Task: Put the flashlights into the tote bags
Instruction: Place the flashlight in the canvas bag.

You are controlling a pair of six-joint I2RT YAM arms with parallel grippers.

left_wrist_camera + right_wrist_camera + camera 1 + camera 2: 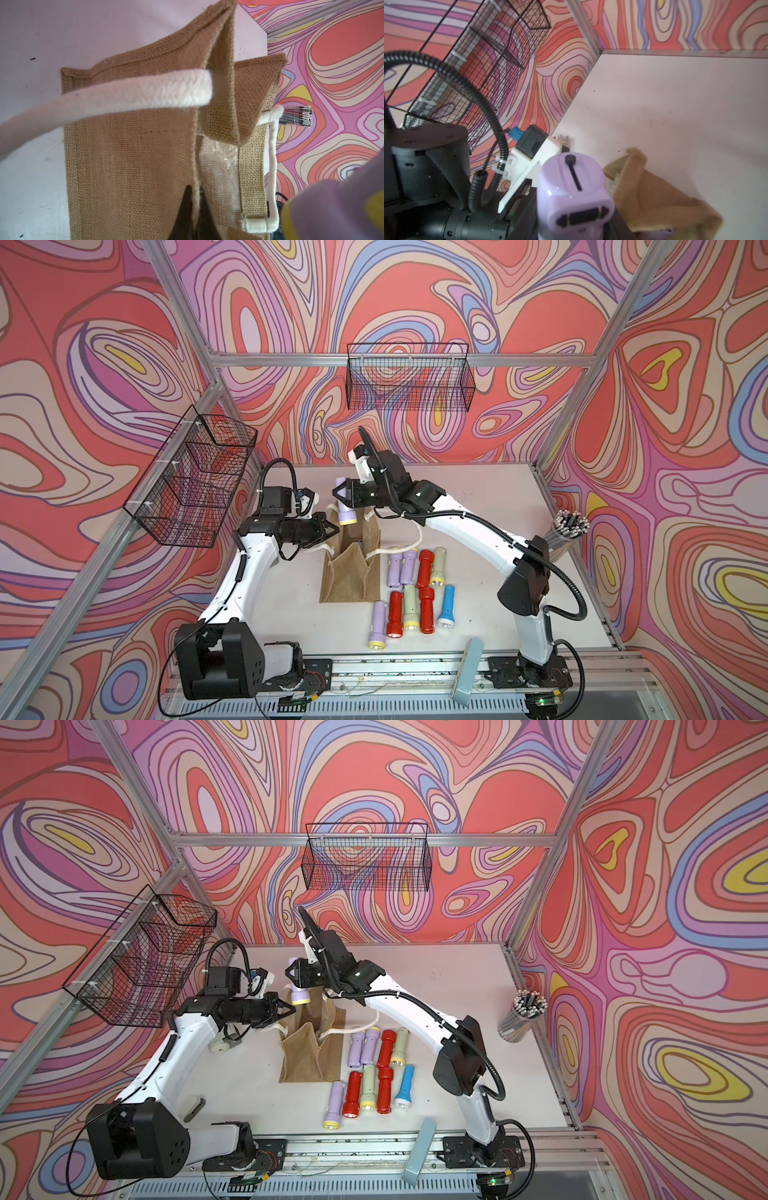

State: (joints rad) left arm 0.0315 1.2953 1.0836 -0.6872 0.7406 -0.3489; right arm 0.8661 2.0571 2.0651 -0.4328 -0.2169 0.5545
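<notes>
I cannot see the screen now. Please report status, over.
Left gripper shut on bag rim. Right gripper holds lilac flashlight above bag. Nine flashlights lie on table. Bag mouth unblocked.

both top views look down from high above the front edge of the table (498, 489), facing the back wall (415, 290). they sit far enough off to take in the whole table, and share nearly the same scene, shifted a little sideways. the left wrist camera sits very close to the bag (128, 166), looking across it toward the cup of rods (301, 116). the right wrist camera looks past a lilac flashlight (575, 193), close up, toward a table corner and a wire basket (477, 62). all four views show the bag.
</notes>
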